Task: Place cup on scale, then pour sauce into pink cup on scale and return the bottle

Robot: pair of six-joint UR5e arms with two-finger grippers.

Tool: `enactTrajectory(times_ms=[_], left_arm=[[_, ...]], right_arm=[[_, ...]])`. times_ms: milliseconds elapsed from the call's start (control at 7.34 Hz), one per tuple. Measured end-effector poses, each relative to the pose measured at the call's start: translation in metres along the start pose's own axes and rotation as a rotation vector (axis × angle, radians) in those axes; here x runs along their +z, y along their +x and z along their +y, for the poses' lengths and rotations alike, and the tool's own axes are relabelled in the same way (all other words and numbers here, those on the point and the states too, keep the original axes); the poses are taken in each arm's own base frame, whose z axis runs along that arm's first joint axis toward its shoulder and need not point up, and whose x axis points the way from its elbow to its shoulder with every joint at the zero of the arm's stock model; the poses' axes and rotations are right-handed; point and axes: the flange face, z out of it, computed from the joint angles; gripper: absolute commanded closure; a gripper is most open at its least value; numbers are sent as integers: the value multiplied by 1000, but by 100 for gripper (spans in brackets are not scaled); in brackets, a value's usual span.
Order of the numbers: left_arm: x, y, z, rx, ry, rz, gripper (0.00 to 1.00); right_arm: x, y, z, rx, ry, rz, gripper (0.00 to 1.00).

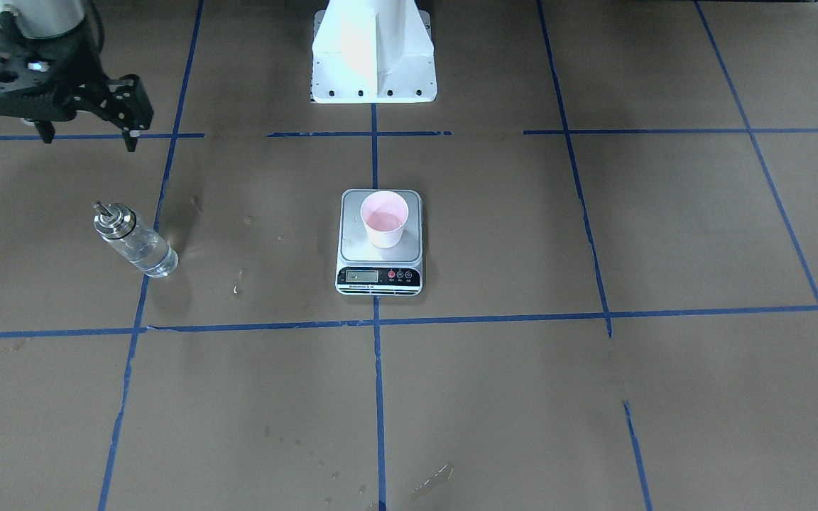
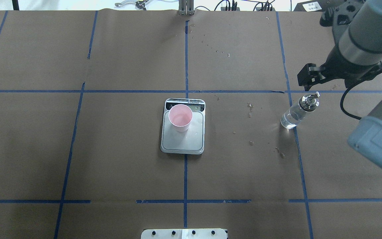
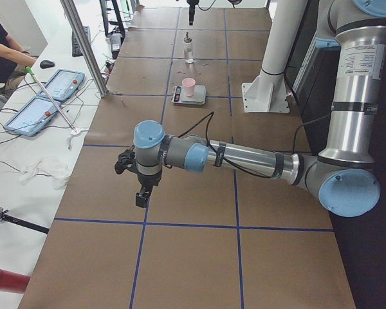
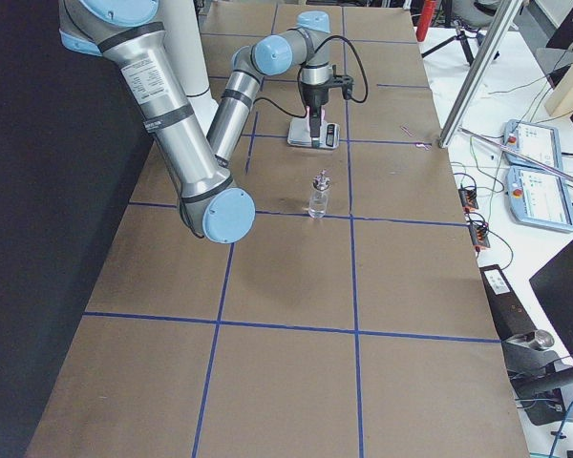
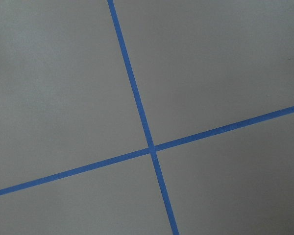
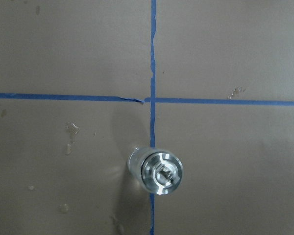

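Hovering above bottle [image 1: 135, 241], right pincer [image 1: 88, 140] spread wide, empty; left pincer [image 3: 141, 195] opening: wide.

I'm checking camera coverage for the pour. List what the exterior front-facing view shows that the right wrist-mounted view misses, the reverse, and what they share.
Only the front-facing view: the pink cup standing on the scale, the scale's display strip, the robot's base, and the open right gripper, apart from the bottle.
Only the wrist view: the top face of the bottle's metal cap, seen straight down.
Both: the upright bottle by a blue tape line, the tape crossing near it, and wet spots on the brown paper.
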Motion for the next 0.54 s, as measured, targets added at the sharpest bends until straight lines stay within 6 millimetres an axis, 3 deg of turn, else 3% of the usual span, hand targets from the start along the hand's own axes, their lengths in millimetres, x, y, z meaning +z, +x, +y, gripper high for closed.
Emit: enactTrajectory(times_ms=[272,545], left_arm=[[0,0,0,1,1,0,0],[0,0,1,1,-1,0,0]], right_arm=[[8,87,-39,-43,-23,-68,0],[41,194,-56,-109,-25,-144,0]])
